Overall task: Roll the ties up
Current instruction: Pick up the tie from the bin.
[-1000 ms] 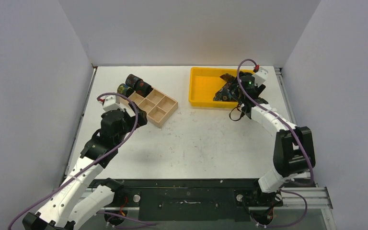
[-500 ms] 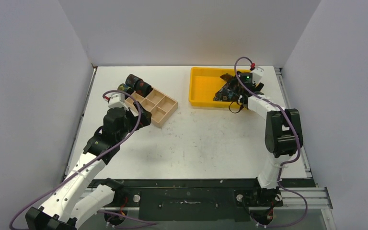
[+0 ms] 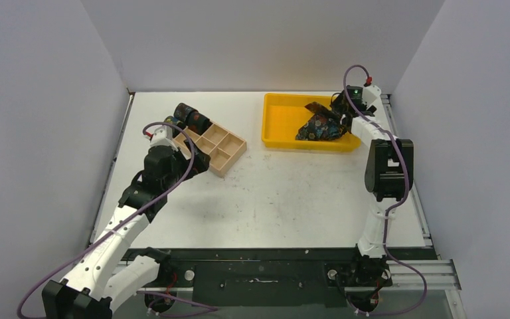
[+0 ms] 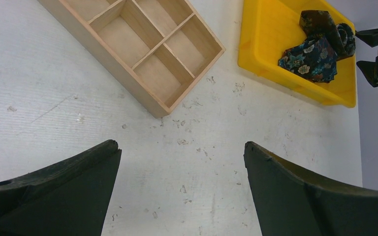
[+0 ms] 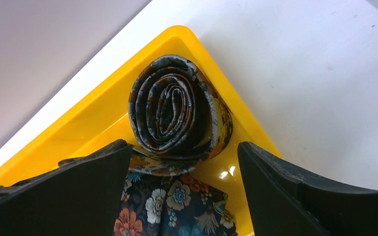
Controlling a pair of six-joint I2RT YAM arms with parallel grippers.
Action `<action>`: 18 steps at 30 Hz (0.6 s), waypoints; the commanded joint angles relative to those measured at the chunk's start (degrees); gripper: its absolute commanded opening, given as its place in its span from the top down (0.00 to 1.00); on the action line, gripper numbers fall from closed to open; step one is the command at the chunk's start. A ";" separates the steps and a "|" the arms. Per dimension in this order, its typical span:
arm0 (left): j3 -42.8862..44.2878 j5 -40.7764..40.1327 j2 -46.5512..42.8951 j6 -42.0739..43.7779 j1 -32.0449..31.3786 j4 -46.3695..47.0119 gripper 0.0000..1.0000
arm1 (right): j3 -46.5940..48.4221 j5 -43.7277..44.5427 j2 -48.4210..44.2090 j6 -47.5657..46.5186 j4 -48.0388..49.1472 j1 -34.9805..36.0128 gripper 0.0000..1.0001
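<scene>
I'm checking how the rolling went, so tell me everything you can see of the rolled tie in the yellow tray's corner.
The rolled tie is a spiral of dark fabric with rust and grey-blue speckles, its coiled end facing the right wrist camera. It sits in a corner of the yellow tray, against the blue floral tie. The open right gripper flanks it; contact is unclear.

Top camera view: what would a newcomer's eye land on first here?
The bright yellow tray at the back, just right of centre, holding a blue floral tie and a rolled tie in its corner, with the right gripper open over them. Then the wooden box at left, rolled ties at its far end.
</scene>
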 commanded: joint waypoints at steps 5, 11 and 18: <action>0.16 2.68 1.60 -0.74 1.58 2.98 0.03 | 8.28 0.15 6.55 4.57 -5.78 0.39 0.24; 0.00 3.42 2.26 -1.53 2.39 3.10 0.03 | 7.28 2.38 8.24 9.46 -5.90 -0.30 0.38; 0.20 3.38 2.28 -1.39 2.60 2.63 0.03 | 10.19 -0.67 11.98 12.00 -7.71 -1.09 0.62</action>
